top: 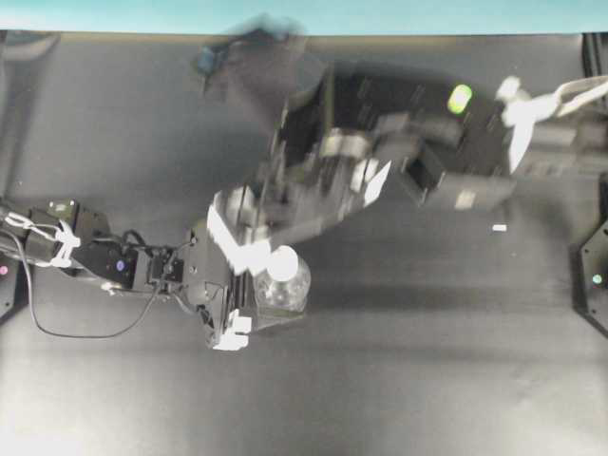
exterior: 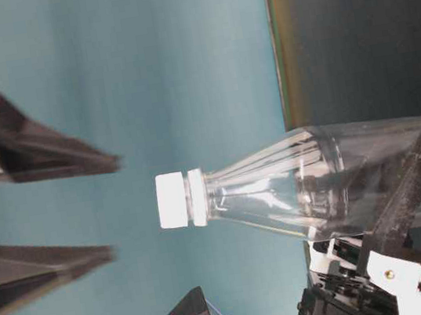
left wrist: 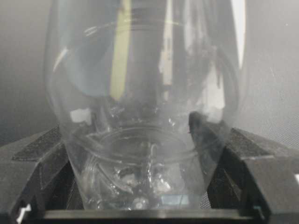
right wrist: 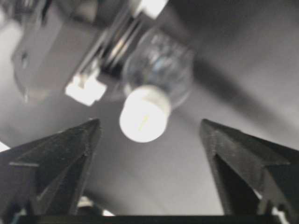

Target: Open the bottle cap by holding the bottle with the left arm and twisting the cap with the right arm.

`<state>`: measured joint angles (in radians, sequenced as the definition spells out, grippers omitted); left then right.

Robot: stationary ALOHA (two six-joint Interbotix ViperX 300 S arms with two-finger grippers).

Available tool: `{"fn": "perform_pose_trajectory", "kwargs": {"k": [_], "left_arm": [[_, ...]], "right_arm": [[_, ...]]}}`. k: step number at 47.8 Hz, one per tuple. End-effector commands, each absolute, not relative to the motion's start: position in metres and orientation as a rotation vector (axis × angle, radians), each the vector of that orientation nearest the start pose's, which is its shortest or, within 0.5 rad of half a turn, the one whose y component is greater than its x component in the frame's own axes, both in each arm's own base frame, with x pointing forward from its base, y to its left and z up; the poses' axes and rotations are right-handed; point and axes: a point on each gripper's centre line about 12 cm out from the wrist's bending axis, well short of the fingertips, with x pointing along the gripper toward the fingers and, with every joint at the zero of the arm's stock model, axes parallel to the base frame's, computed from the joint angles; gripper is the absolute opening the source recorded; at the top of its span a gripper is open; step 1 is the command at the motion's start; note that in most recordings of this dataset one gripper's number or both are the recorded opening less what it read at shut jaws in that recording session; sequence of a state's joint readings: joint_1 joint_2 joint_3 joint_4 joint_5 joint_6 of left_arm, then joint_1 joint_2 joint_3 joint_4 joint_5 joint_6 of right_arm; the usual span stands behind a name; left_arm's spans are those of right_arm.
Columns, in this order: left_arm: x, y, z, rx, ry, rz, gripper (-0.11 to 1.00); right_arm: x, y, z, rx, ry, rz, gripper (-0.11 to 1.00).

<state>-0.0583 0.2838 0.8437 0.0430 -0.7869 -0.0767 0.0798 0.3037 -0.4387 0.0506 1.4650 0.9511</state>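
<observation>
The clear plastic bottle [top: 285, 288] is upright in the overhead view, with its white cap [top: 283, 259] on top. My left gripper [left wrist: 127, 123] is shut on the bottle's lower body [left wrist: 140, 93], a black finger [left wrist: 42, 154] pressing on each side. The right arm [top: 456, 142] reaches in from the upper right. Its gripper [right wrist: 149, 123] is open and wide, and the cap [right wrist: 142, 116] lies just beyond the fingertips, slightly left of centre and untouched. In the table-level view the right gripper [exterior: 111, 209] faces the cap [exterior: 172, 200] with a gap between them.
A tiny white tape scrap [top: 500, 228] lies on the black table mat [top: 427, 380] right of the bottle. A black stand [top: 594, 275] sits at the right edge. A teal wall [top: 285, 14] runs along the far edge.
</observation>
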Motion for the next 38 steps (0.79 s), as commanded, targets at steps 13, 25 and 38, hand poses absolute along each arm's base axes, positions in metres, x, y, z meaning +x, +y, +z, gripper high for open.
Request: {"fn": "perform_pose_trajectory", "kwargs": {"k": [13, 25, 38], "left_arm": [[0.382, -0.028, 0.091, -0.039, 0.331, -0.087, 0.80], [0.382, -0.028, 0.092, -0.041, 0.329, -0.086, 0.80], [0.382, -0.027, 0.092, -0.039, 0.329, -0.086, 0.80]], "right_arm": [[0.465, 0.067, 0.295, 0.761, 1.303, -0.508, 0.78], [0.470, 0.063, 0.293, 0.761, 1.259, -0.489, 0.78], [0.470, 0.060, 0.295, 0.735, 1.265, -0.487, 0.73]]}}
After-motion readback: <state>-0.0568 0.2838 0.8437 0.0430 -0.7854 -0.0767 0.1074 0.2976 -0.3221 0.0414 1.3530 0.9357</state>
